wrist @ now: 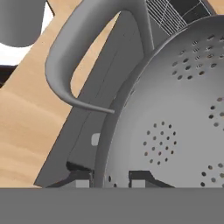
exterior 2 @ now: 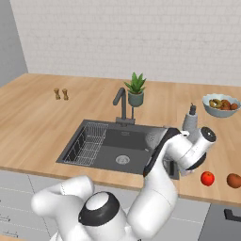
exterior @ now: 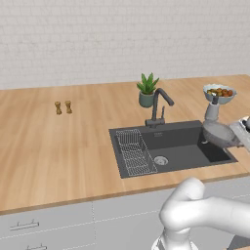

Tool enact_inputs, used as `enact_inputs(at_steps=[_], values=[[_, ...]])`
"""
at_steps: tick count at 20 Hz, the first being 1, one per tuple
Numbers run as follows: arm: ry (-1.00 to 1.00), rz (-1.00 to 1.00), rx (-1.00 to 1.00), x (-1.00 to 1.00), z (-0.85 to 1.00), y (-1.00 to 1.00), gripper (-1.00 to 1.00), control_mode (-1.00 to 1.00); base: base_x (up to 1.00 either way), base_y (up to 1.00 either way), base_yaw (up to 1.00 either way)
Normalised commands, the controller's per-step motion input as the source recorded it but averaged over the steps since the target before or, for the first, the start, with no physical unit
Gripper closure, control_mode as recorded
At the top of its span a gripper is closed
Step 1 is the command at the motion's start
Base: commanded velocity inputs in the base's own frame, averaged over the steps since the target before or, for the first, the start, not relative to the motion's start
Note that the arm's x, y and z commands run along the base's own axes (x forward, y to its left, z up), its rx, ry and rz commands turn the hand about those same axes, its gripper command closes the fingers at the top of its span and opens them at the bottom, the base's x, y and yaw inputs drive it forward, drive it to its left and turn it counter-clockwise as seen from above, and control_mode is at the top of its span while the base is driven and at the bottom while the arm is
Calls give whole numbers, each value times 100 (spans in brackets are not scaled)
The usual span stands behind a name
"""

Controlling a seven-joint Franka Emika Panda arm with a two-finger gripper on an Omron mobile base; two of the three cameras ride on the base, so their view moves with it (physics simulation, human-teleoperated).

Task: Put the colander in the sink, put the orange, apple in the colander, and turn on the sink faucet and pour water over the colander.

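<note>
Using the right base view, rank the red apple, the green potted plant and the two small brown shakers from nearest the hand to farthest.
1. Small red apple, on the counter right of the hand.
2. Green spiky potted plant, behind the sink.
3. Two small brown shakers, far left counter.

Back wall (exterior: 122,34): white-painted brick, evenly lit, no hard shadows. Light wood bench (exterior: 58,151) runs the full width beneath it. Pale grey drawer fronts (exterior: 49,222) under the bench edge, with slim metal bar handles (exterior: 23,225). In the right base view a plain grey side wall (exterior 2: 9,42) meets the brick at the far left corner.
</note>
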Motion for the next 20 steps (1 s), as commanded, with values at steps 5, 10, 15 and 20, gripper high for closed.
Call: enact_inputs(at_steps=[5, 10, 15, 20], values=[[1, 48, 0, 20, 0, 49, 100, -100, 0, 0, 0], [0, 22, -6, 31, -2, 81, 100, -100, 0, 0, 0], [-1, 7, -16, 25, -20, 70, 100, -100, 0, 0, 0], [-13, 0, -16, 19, -37, 41, 100, -100, 0, 0, 0]])
